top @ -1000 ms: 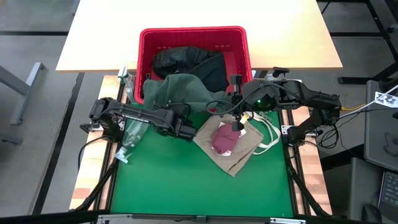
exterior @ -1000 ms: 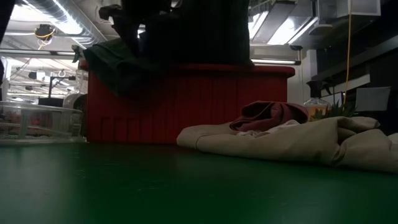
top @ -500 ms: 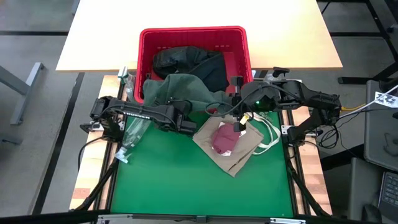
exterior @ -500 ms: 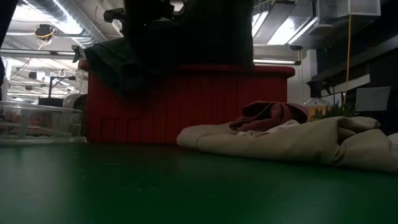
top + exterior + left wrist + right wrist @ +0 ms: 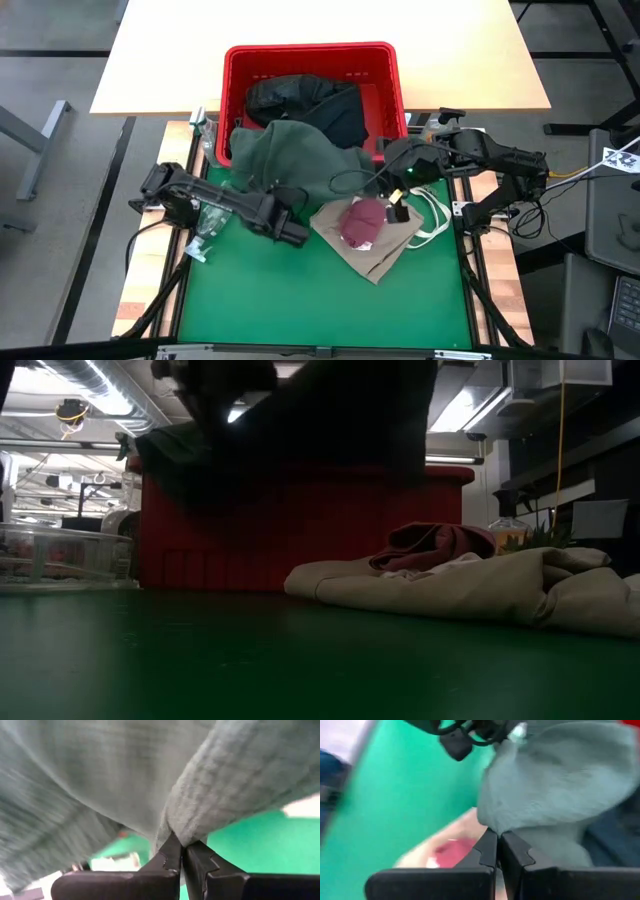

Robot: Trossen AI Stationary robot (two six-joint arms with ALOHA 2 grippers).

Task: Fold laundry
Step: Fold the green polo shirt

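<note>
The olive-green shirt [image 5: 290,160] spills out of the red basket [image 5: 310,50], over the basket's near rim and down toward the green mat. My left gripper [image 5: 182,852] is shut on it at the shirt's near left. My right gripper [image 5: 498,842] is shut on it at the right, above the tan top [image 5: 375,255]. The tan top lies flat on the mat with a maroon piece [image 5: 362,222] lying on top of it. Black garments [image 5: 300,100] lie inside the basket. My left gripper pinches a bunched fold of the shirt [image 5: 186,827] between its two fingertips, coming at it slanting downward from the table's left. The cloth rises away from the fingers toward the basket; how many layers it has cannot be told. My right gripper pinches a gathered fold of the shirt [image 5: 512,822] between its two fingertips, slanting downward from the table's right. The fold is held above the tan top, and the rest of the shirt runs back to the basket.
A clear plastic bottle [image 5: 210,215] lies at the mat's left edge under my left arm. White cords [image 5: 435,215] loop beside the tan top on the right. The near half of the green mat [image 5: 320,310] lies bare in front of the clothes.
My left gripper has swung toward the table's near edge, drawing the shirt's near part farther out of the basket and over the mat. My right gripper has tipped downward over the tan top. The shirt now spreads wider between the two grippers.
</note>
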